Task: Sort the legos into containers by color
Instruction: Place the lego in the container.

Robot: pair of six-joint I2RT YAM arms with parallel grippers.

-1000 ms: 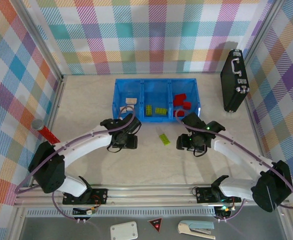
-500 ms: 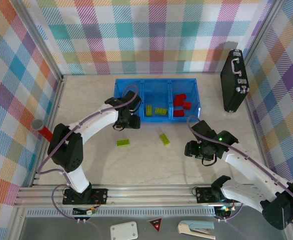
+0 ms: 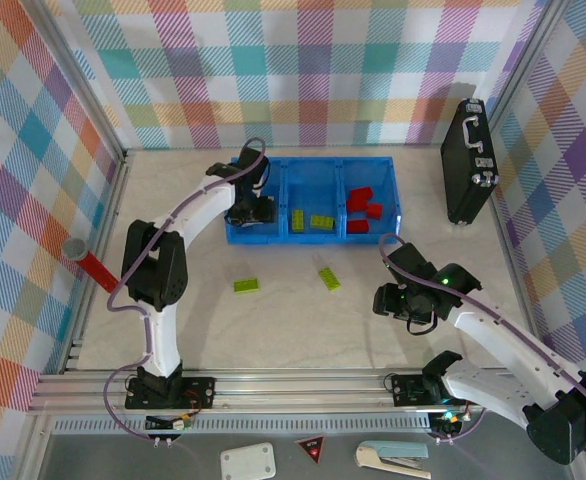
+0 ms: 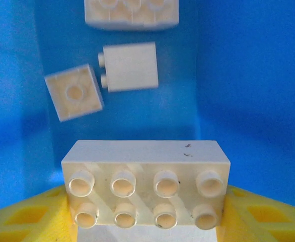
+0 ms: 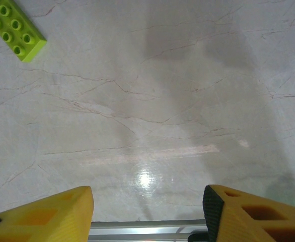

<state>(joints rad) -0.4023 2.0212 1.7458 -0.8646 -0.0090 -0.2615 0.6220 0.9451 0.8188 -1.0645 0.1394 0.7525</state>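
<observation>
My left gripper [image 3: 252, 211] hangs over the left compartment of the blue tray [image 3: 318, 160], shut on a cream eight-stud brick [image 4: 146, 184] between its yellow fingers [image 4: 31, 214]. Beneath it three cream bricks [image 4: 130, 66] lie on the blue floor [image 4: 243, 75]. The middle compartment holds lime green bricks [image 3: 321, 221] and the right one holds red bricks [image 3: 362, 198]. Two lime green bricks lie on the table, one [image 3: 246, 285] at left and one [image 3: 329, 278] right of it. My right gripper [image 3: 403, 301] stands open over bare table [image 5: 147, 151], with a green brick [image 5: 16, 29] at the far left of its view.
A black briefcase [image 3: 470, 160] stands at the back right. A red cylinder with a grey cap [image 3: 91, 263] stands by the left wall. An aluminium rail [image 3: 303, 380] runs along the near edge. Checked walls enclose the table.
My left arm has carried the cream brick from above the table to over the tray's left compartment, uncovering a green brick. My right arm has drawn back toward the near right.
</observation>
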